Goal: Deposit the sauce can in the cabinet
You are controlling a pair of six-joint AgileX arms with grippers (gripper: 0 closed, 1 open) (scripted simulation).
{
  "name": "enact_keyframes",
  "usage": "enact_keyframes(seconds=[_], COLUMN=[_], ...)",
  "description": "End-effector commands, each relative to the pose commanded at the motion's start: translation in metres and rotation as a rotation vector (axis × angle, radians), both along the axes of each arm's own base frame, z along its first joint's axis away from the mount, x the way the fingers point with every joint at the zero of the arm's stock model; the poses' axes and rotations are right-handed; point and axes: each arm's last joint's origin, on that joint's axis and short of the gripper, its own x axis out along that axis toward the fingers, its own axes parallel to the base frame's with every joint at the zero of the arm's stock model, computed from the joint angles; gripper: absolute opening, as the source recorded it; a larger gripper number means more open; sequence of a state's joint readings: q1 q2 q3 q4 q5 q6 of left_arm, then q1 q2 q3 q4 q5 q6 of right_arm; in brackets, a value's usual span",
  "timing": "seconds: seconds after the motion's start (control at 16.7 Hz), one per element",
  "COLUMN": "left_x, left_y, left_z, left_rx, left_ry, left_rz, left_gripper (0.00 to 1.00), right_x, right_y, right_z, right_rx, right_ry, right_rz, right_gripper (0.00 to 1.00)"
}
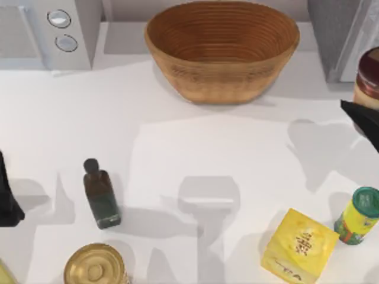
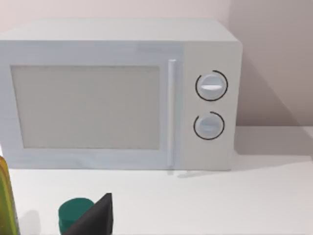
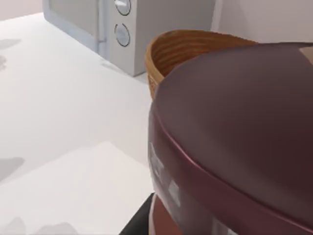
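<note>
Sauce can (image 1: 368, 77), maroon flat top, pale label, beside cabinet (image 1: 340, 35)

- Woven basket (image 1: 222, 50) at the table's back centre.
- White microwave (image 2: 122, 95), back left.
- Dark bottle (image 1: 100, 194), gold-topped tin (image 1: 95, 266), front left.
- Yellow box (image 1: 299, 245) beside the green-lidded container (image 1: 358, 216), front right.

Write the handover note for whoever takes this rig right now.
Right gripper: at the table's right edge, close against the sauce can; grip cannot be confirmed.
Left gripper: parked at the table's left edge.
Sauce can: upright at the right edge, just in front of the cabinet at the back right corner.
Done: can brought near the cabinet.
Left: get the can inside the cabinet, let go, pull back.
</note>
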State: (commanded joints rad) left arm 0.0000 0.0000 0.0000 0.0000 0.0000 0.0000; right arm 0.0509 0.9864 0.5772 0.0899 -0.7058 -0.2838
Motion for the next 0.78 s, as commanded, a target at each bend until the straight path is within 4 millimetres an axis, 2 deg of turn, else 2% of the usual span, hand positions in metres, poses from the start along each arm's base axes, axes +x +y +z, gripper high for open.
enact_keyframes(seconds=[0.18, 0.3, 0.48, 0.66, 0.78], left_x=[0.000, 0.000, 0.000, 0.000, 0.000], left_y=[0.000, 0.000, 0.000, 0.000, 0.000], left_z=[0.000, 0.000, 0.000, 0.000, 0.000], left_rx=[0.000, 0.000, 0.000, 0.000, 0.000], left_ry=[0.000, 0.000, 0.000, 0.000, 0.000], left_rz=[0.000, 0.000, 0.000, 0.000, 0.000], left_gripper=[1.00, 1.00, 1.00, 1.00, 1.00], right_x=[-0.044, -0.075, -0.100, -0.108, -0.108], right_y=[-0.007, -0.013, -0.022, -0.029, -0.032], right_z=[0.015, 0.009, -0.028, -0.068, -0.084], right_rx=[0.004, 0.032, 0.091, 0.146, 0.166], right_ry=[-0.171, -0.260, -0.284, -0.244, -0.215], right_rz=[-0.159, -0.307, -0.534, -0.708, -0.773], right_gripper=[0.00, 0.00, 0.00, 0.00, 0.00])
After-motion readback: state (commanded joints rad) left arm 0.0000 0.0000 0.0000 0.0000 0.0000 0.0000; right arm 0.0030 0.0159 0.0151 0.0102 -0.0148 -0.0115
